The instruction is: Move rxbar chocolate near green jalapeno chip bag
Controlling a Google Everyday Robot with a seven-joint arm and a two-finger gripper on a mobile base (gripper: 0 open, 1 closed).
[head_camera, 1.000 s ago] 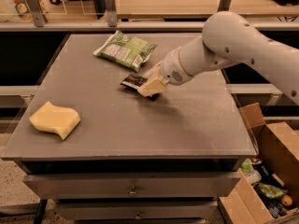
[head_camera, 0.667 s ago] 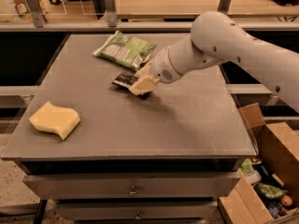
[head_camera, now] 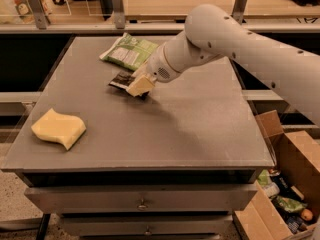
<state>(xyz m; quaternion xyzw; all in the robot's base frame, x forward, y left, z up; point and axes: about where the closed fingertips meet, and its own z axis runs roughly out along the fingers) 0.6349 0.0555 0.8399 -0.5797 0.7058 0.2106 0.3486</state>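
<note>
The rxbar chocolate (head_camera: 120, 79), a small dark bar, sticks out to the left of my gripper (head_camera: 139, 86), which is shut on it low over the grey table (head_camera: 190, 129). The tan fingers (head_camera: 141, 85) cover the bar's right end. The green jalapeno chip bag (head_camera: 129, 51) lies flat at the table's far middle, just behind and slightly left of the bar, with a small gap between them. My white arm reaches in from the upper right.
A yellow wavy sponge (head_camera: 58, 128) lies at the table's front left. An open cardboard box (head_camera: 290, 184) with assorted items stands on the floor at the right. A rail and shelf run behind the table.
My gripper has moved left and slightly farther back with the bar in it, bringing the bar closer to the chip bag. The sponge and the bag have not moved.
</note>
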